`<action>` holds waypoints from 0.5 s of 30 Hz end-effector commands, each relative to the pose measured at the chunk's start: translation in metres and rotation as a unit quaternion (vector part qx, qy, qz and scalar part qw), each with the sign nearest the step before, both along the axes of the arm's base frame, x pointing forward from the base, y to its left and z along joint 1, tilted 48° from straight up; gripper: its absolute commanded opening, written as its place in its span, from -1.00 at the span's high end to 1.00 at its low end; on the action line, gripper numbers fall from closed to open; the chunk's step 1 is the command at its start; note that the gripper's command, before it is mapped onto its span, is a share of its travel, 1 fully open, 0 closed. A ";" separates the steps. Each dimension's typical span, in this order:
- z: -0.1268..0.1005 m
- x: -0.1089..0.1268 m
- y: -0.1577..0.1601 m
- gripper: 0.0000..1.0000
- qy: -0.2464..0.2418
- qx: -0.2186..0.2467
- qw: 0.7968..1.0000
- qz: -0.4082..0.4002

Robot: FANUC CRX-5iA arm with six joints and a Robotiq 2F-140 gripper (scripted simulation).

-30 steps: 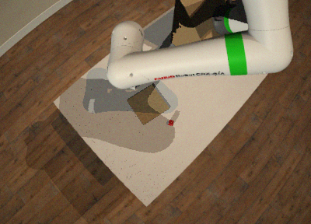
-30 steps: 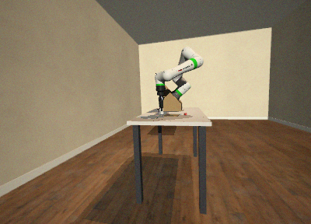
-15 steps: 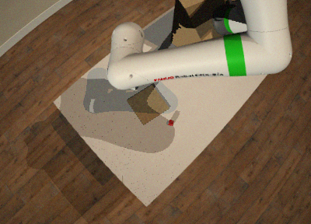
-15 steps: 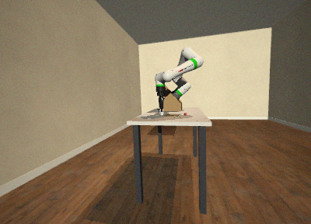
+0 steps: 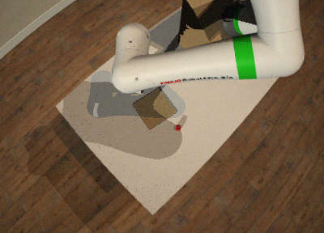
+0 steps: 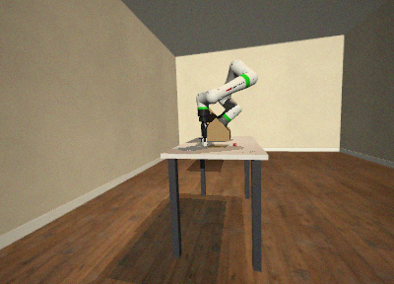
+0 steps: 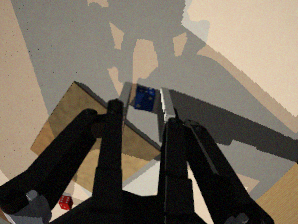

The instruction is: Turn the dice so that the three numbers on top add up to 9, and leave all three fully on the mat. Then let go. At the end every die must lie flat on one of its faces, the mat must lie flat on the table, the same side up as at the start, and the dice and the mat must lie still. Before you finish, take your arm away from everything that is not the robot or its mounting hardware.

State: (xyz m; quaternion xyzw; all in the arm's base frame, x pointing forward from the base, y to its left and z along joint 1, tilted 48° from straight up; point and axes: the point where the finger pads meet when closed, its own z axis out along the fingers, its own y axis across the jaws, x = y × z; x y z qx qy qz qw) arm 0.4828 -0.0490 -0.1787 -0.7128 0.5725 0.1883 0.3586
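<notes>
A blue die (image 7: 145,98) is between the fingertips of my gripper (image 7: 144,96) (image 6: 204,143), beyond the edge of the brown square mat (image 7: 65,120) (image 5: 147,112). The fingers are open a little, with a narrow gap on each side of the die. The fingertips are low, close to the table. A red die (image 5: 177,128) (image 6: 234,144) (image 7: 65,202) lies on the table off the mat, near its right corner in the top view. The third die cannot be made out. The top numbers are too small to read. The arm hides the gripper in the top view.
The pale table (image 5: 154,184) (image 6: 217,156) carries everything. A large brown angular block (image 5: 198,36) (image 6: 218,131) stands toward the back near the robot's base. The white arm (image 5: 194,65) (image 6: 224,93) reaches over the table, and its shadows cross the mat.
</notes>
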 end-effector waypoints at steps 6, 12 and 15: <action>0.000 0.000 0.000 0.57 0.000 0.000 1.000 0.000; 0.000 0.000 0.000 0.57 0.000 0.000 1.000 0.000; 0.000 0.000 0.000 0.81 0.000 0.000 1.000 0.000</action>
